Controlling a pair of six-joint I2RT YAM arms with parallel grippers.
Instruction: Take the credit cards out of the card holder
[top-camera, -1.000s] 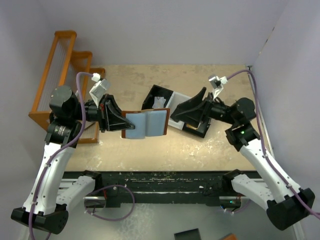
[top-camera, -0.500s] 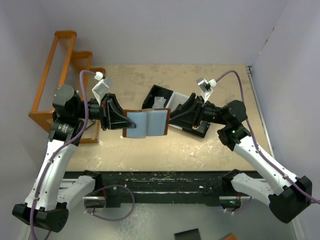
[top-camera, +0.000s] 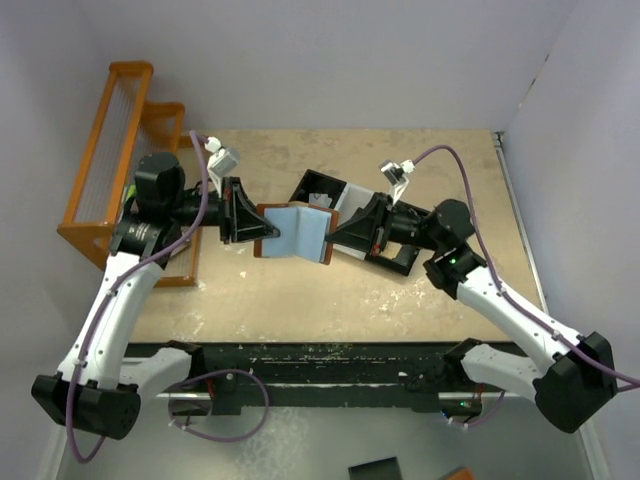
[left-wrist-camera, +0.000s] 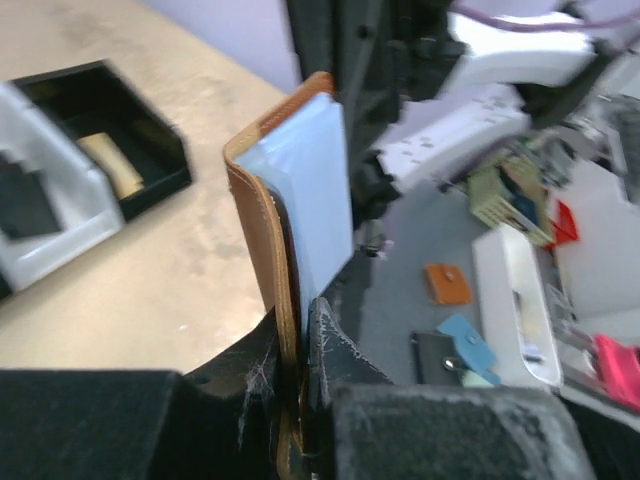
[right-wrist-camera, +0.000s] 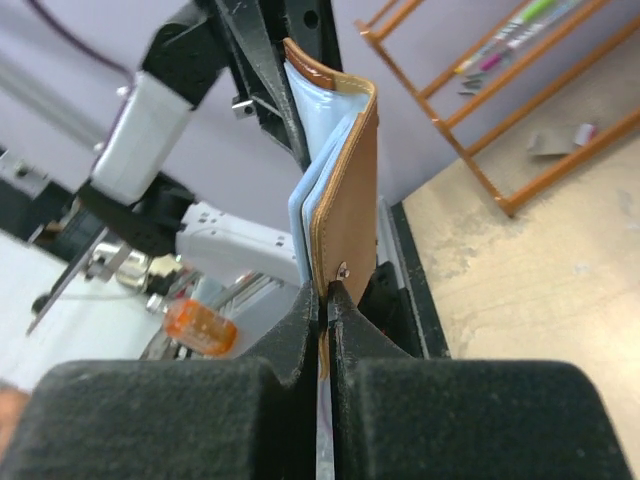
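Observation:
The brown leather card holder (top-camera: 298, 232) hangs half open above the table between both arms, its pale blue lining facing the camera. My left gripper (top-camera: 262, 232) is shut on its left flap; in the left wrist view the leather edge (left-wrist-camera: 262, 210) is pinched in the left gripper (left-wrist-camera: 298, 320). My right gripper (top-camera: 330, 240) is shut on the right flap, and the right wrist view shows that gripper (right-wrist-camera: 327, 295) clamped just below the snap of the card holder (right-wrist-camera: 350, 190). No credit cards show inside the holder. A pale gold flat piece (left-wrist-camera: 112, 165) lies in the tray's black compartment.
A black-and-white compartment tray (top-camera: 350, 203) sits on the table right behind the holder and under my right arm. An orange wire rack (top-camera: 120, 130) stands along the left edge. Bare tan tabletop (top-camera: 300, 300) lies in front of the holder.
My right gripper moved left to the holder and shut on its right flap. My left arm carried the holder right and a little away from the bases, and the holder folded partly.

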